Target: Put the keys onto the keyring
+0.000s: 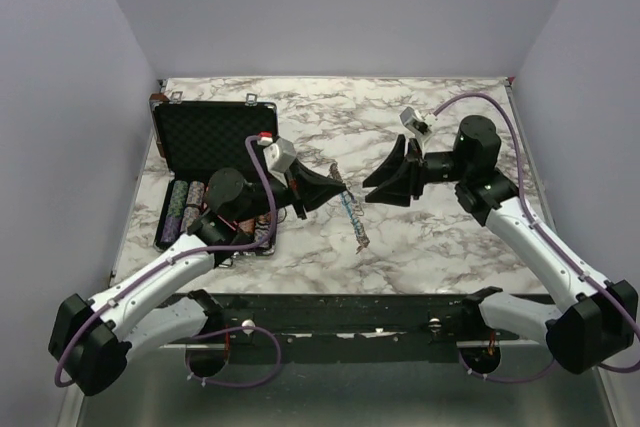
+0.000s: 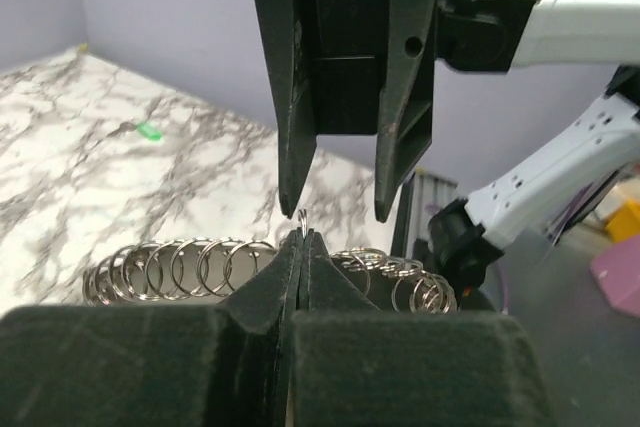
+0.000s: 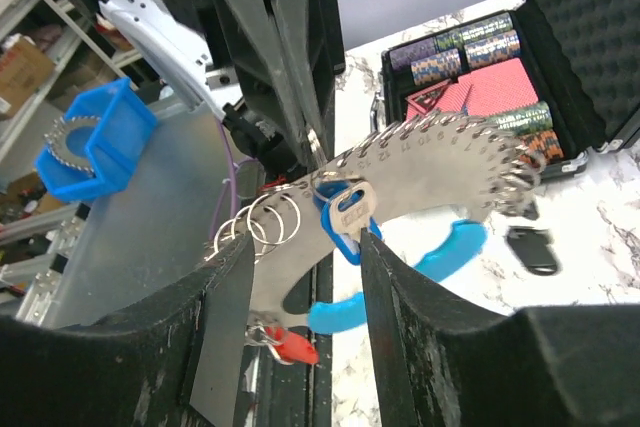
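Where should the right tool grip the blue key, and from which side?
Take the blue key by its plastic head, the widest part. Its flat face is turned toward the right tool, between the open fingers, so closing straight on would likely pinch thin edges; coming from the side, onto the flat faces, looks safer.

Stamped along the toothed rim of the curved metal plate (image 3: 430, 172): a row of small numerals, one beside each notch, following the arc. Seemingly two-digit figures toward the middle, but too small and blurred to read for certain. No other legible lettering, label or brand in any view.
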`<state>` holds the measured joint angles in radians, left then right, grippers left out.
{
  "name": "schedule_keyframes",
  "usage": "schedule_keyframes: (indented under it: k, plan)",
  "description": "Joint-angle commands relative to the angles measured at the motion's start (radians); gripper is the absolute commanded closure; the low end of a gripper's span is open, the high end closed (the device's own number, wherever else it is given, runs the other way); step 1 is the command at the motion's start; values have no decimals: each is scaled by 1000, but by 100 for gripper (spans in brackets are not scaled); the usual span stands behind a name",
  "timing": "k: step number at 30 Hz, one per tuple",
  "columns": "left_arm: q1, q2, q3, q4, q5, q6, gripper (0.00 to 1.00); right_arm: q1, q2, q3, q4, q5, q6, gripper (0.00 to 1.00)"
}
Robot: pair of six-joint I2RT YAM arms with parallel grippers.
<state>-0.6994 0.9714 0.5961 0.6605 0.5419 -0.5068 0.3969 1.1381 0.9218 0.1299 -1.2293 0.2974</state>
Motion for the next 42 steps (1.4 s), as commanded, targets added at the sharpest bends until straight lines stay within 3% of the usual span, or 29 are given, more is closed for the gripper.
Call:
schedule_keyframes:
  k: [1,6,8,19,23,30,38,42]
  plan:
    - [26,-8,218,-655,136,290,100,-7,-35,29,-175,-12,-165,45]
    - [28,136,485,-1170,132,534,100,-7,-63,29,-315,25,-286,44]
    - [28,202,571,-1290,112,571,100,-9,-75,26,-361,47,-351,43]
    - [-38,423,824,-1526,-121,622,100,-7,-161,-38,-444,157,-445,39]
    - [-57,489,869,-1515,-174,591,100,-12,-195,-80,-443,298,-437,36]
    - [-52,595,962,-1327,-220,513,100,-67,-279,-156,-403,532,-356,27]
    - [30,843,1260,-1126,-305,294,100,-177,-377,-273,-331,735,-244,21]
    - [109,932,1308,-910,-315,101,100,-222,-425,-328,-297,764,-215,20]
